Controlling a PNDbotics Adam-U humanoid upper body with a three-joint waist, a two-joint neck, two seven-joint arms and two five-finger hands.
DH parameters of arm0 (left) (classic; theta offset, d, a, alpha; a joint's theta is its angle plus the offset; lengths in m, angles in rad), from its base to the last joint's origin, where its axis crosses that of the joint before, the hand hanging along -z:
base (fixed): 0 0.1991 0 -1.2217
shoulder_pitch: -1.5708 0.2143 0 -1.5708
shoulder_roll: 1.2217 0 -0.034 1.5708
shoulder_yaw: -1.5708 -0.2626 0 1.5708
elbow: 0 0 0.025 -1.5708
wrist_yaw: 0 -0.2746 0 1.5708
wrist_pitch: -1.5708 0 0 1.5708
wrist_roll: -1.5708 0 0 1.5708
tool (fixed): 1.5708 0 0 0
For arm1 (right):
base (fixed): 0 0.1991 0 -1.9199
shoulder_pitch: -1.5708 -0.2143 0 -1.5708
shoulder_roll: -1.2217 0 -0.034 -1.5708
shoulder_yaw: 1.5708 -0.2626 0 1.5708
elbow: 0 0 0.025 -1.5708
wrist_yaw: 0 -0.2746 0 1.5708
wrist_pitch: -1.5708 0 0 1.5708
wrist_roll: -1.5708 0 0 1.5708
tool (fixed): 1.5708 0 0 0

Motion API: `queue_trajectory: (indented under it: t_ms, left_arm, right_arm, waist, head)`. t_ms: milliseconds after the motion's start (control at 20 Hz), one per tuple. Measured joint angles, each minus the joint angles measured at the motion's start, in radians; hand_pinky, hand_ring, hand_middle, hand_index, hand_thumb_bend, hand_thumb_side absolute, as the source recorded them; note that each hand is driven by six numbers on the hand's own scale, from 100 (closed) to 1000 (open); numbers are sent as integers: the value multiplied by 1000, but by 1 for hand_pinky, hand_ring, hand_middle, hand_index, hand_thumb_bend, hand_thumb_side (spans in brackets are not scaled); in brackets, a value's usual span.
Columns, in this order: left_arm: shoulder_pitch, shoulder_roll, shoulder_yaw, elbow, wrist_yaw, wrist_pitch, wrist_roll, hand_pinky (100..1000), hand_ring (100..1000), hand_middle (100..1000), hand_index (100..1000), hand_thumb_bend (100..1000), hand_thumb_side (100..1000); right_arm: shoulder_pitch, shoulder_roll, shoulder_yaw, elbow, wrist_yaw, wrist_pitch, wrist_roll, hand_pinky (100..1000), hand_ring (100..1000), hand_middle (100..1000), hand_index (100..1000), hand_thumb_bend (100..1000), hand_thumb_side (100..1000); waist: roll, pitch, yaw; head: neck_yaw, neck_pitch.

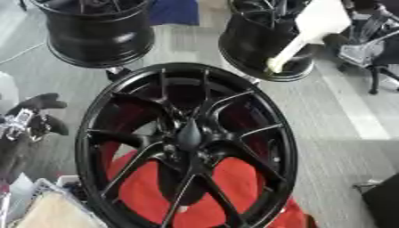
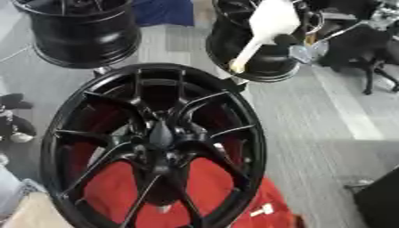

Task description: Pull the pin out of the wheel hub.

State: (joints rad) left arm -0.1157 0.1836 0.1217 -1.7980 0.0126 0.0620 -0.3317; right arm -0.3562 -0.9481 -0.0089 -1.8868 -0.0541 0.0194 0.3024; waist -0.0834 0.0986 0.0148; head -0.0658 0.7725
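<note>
Wheel hub [image 1: 187, 142]: black, multi-spoke, fills the centre, face toward the camera, tilted.
Pin [image 1: 189, 133]: dark, pointed, standing out of the hub's middle where the spokes meet.
Red cloth [image 1: 234, 187]: behind and under the near spokes.
Left robot hand [image 1: 31, 120]: at the left edge, just beside the rim, apart from the pin; fingers spread.
Right robot hand: shows in neither view.
Far rims [image 1: 97, 33]: two more black rims on the grey floor.
View difference: the right eye view shows only a sliver of the left robot hand [image 2: 14, 116].
</note>
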Motion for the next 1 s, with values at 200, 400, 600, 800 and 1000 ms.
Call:
queue_trajectory:
  t_ms: [200, 400, 600, 800, 1000]
  left_arm:
    - [0, 0, 8, 0, 0, -1, 9, 565, 528, 703, 839, 100, 834]
    - [0, 0, 16, 0, 0, -1, 17, 565, 528, 703, 838, 100, 832]
    - [1, 0, 23, 0, -1, -1, 25, 565, 528, 703, 838, 100, 832]
    - [2, 0, 25, 0, -2, -2, 28, 565, 528, 703, 838, 100, 830]
    - [4, 0, 30, 0, -2, -2, 32, 565, 529, 704, 839, 100, 832]
  right_arm:
    - [156, 52, -137, 44, 76, -11, -143, 493, 410, 284, 388, 100, 110]
    - [288, 189, -270, 94, 235, 30, -297, 497, 422, 351, 466, 100, 160]
    - [398, 333, -367, 154, 394, 136, -446, 565, 533, 576, 770, 100, 175]
    - [433, 419, -410, 189, 485, 220, -536, 697, 720, 785, 890, 100, 460]
    - [463, 510, -464, 215, 494, 288, -696, 730, 770, 810, 891, 100, 603]
  waist:
    - [4, 3, -11]
    - [11, 7, -18]
    - [13, 7, -22]
    - [15, 7, -24]
    - [19, 6, -33]
  head:
    - [10, 0]
    - [14, 0]
    - [12, 0]
    - [8, 0]
    - [0, 0]
